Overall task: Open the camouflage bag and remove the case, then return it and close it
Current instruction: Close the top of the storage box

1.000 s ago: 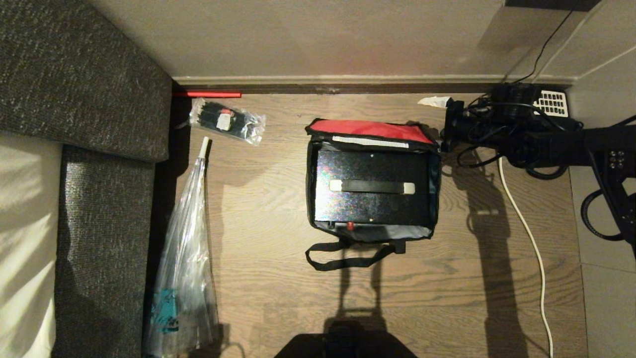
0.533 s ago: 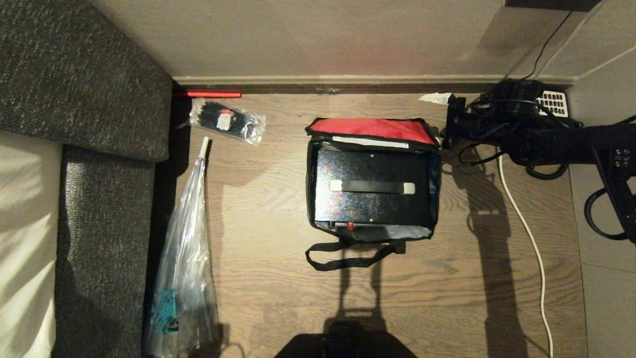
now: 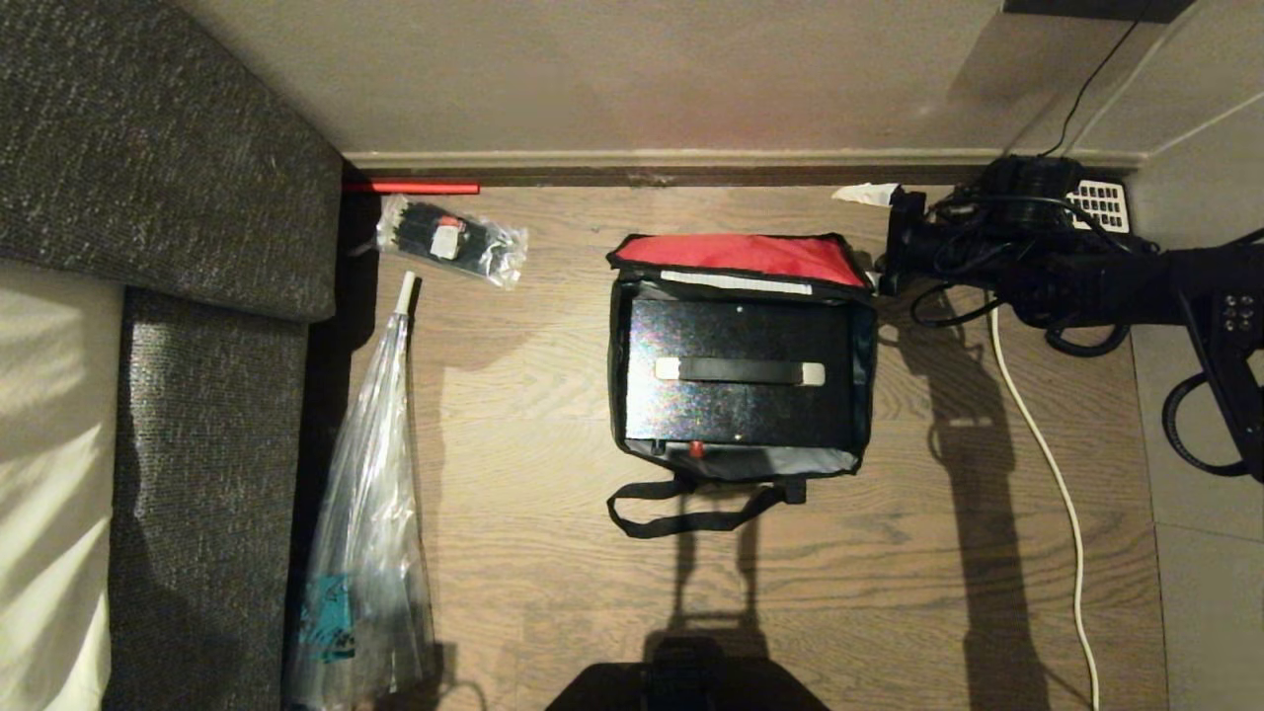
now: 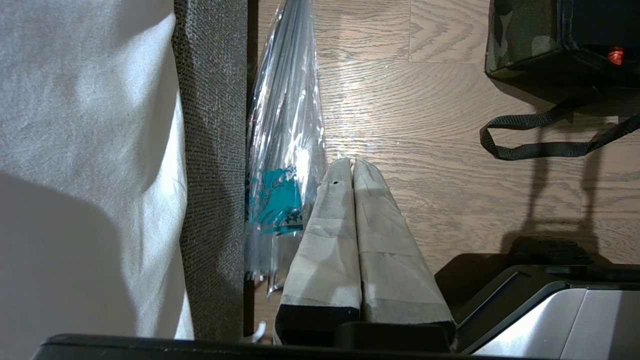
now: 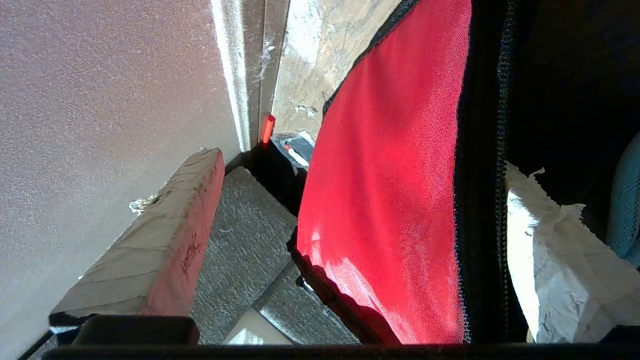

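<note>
The camouflage bag stands open on the wooden floor, its red lid raised on the side towards the wall. The glossy black case lies inside it, strap handle on top and red button at the near edge. My right gripper is at the bag's far right corner. It is open, and the red lid stands between its taped fingers. My left gripper is parked high at my side, shut and empty, with the bag's camouflage corner ahead of it.
A grey sofa fills the left. A long clear folded umbrella and a small clear bag lie beside it. A white cable runs down the floor on the right. The bag's black strap loops towards me. The wall's baseboard is close behind.
My right gripper has crept slightly towards the wall at the bag's far right corner. The bag, its lid and the case lie as before.
</note>
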Motion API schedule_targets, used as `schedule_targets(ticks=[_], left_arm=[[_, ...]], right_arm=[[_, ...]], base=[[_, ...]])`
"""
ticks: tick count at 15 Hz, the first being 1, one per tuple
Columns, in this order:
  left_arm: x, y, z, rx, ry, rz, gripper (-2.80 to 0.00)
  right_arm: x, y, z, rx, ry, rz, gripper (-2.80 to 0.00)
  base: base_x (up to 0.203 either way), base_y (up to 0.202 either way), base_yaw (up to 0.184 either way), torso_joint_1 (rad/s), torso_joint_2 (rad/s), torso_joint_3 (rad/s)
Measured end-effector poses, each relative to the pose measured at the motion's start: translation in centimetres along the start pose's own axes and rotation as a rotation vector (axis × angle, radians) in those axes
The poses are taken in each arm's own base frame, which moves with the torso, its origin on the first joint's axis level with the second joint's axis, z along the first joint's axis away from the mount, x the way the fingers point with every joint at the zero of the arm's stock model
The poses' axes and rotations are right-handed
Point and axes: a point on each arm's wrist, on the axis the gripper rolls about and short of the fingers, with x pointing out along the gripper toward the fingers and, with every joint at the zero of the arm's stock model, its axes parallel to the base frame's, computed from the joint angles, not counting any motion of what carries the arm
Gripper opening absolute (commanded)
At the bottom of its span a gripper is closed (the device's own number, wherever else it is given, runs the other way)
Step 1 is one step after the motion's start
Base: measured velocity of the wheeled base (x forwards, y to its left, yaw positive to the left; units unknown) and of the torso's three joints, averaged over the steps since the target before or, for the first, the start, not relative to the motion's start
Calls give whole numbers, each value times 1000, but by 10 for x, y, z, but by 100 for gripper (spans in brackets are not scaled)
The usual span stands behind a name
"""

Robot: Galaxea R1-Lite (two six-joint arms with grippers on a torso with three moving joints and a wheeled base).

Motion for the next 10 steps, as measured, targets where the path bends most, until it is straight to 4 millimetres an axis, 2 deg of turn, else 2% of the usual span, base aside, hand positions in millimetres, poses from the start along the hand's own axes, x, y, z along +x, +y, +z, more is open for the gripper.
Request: schedule_targets(ticks=[1, 10], left_arm=[[0, 0, 0, 0, 0, 0, -280], [0, 0, 0, 0, 0, 0, -280]], right_arm=[[0, 0, 0, -1, -3, -2, -280], [1, 0, -2, -23, 5, 2, -280]], base=[[0, 0, 0, 0, 0, 0], [0, 0, 0, 0, 0, 0]])
